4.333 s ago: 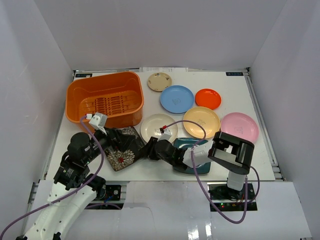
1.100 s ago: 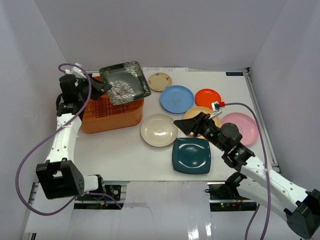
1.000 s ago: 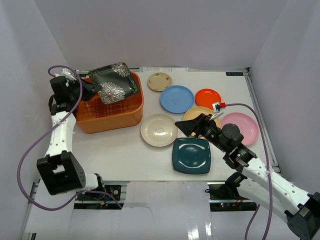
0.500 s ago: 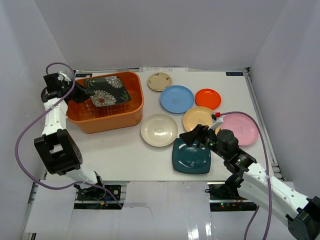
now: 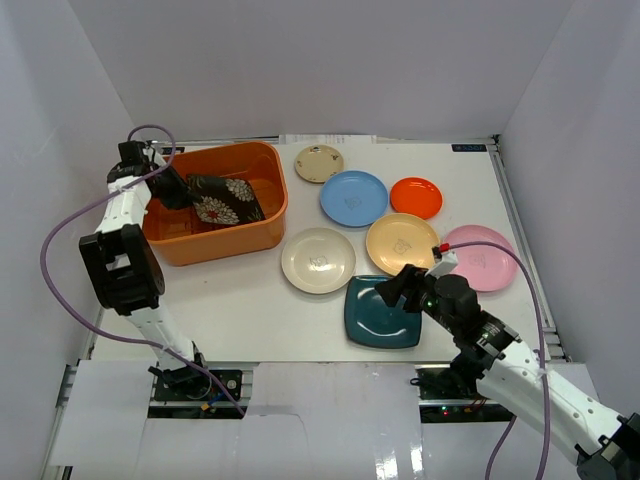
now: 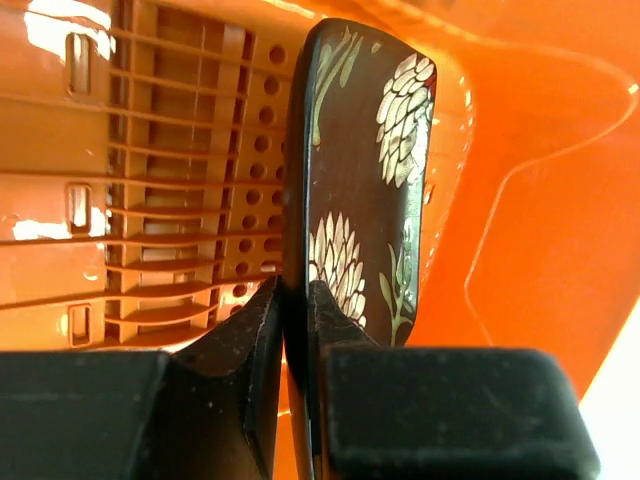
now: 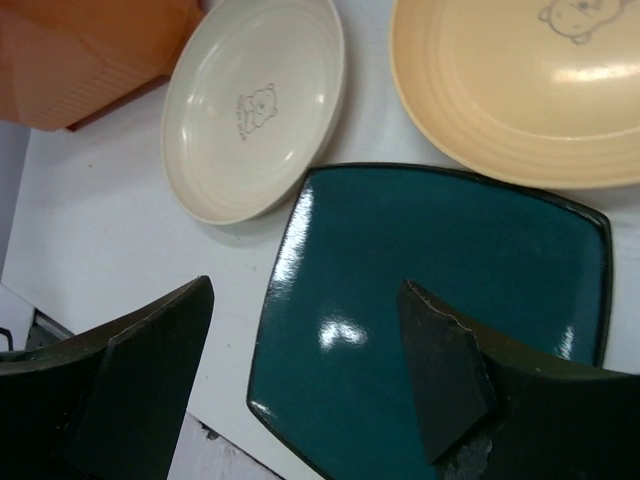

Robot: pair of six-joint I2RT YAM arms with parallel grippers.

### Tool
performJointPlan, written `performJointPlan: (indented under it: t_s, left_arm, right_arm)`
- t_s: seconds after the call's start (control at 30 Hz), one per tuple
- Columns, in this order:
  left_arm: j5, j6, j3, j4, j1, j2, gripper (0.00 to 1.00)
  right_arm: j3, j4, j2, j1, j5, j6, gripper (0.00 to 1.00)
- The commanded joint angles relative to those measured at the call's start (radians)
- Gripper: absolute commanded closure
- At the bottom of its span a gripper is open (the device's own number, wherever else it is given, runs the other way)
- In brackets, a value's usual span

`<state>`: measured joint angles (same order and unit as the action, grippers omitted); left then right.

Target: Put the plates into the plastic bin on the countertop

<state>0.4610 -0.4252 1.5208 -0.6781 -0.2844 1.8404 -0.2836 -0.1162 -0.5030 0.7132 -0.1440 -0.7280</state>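
The left gripper (image 5: 178, 190) is holding the black floral plate (image 5: 228, 200) by its edge, tilted inside the orange bin (image 5: 225, 238). The right gripper (image 5: 393, 290) is hovering over the far edge of the teal plate (image 5: 380, 318), with the cream plate (image 5: 318, 260) and yellow plate (image 5: 402, 243) lying just beyond.

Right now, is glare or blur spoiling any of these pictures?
Left wrist view: white glare on the orange plastic bin; the black floral square plate is sharp, the left gripper clamping it soft-edged. Right wrist view: small bright reflections on the glossy dark teal square plate. Top view: even light, soft shadows.
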Motion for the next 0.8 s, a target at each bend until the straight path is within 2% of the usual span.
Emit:
performJointPlan:
  t_s: [0.0,0.1,0.13,0.17,0.2,0.23,0.3,0.33,0.37,0.47,0.77]
  left_arm:
    - [0.019,0.000,0.024,0.032,0.008,-0.069,0.78]
    - [-0.022,-0.001,-0.042,0.064,0.008,-0.089,0.67]
    - [-0.033,-0.003,-0.057,0.074,0.010,-0.095,0.57]
    - [-0.054,-0.006,-0.069,0.080,0.010,-0.104,0.52]
    - [-0.064,-0.009,-0.083,0.092,0.008,-0.119,0.36]
    - [-0.074,-0.014,-0.086,0.095,0.008,-0.127,0.27]
    - [-0.091,-0.029,-0.090,0.109,0.008,-0.153,0.16]
    - [-0.091,-0.036,-0.093,0.115,0.008,-0.165,0.06]
    - [-0.093,-0.055,-0.099,0.138,0.008,-0.194,0.02]
    - [-0.070,-0.095,-0.134,0.199,0.010,-0.248,0.02]
    - [-0.039,-0.168,-0.302,0.402,0.063,-0.547,0.02]
  right_arm:
    - [0.006,-0.095,0.053,-0.004,-0.100,-0.040,0.21]
    - [0.003,-0.164,0.078,-0.004,-0.170,-0.050,0.20]
    - [0.000,-0.187,0.081,-0.004,-0.219,-0.051,0.20]
    - [-0.003,-0.215,0.086,-0.004,-0.245,-0.066,0.21]
    - [0.000,-0.253,0.104,-0.004,-0.287,-0.070,0.21]
    - [0.006,-0.269,0.116,-0.004,-0.304,-0.074,0.22]
    - [0.027,-0.299,0.150,-0.006,-0.327,-0.085,0.23]
    - [0.034,-0.313,0.153,-0.006,-0.342,-0.094,0.23]
    - [0.041,-0.335,0.156,-0.006,-0.348,-0.111,0.23]
    - [0.049,-0.361,0.129,-0.006,-0.345,-0.132,0.23]
    - [0.083,-0.376,0.047,-0.009,-0.269,-0.208,0.22]
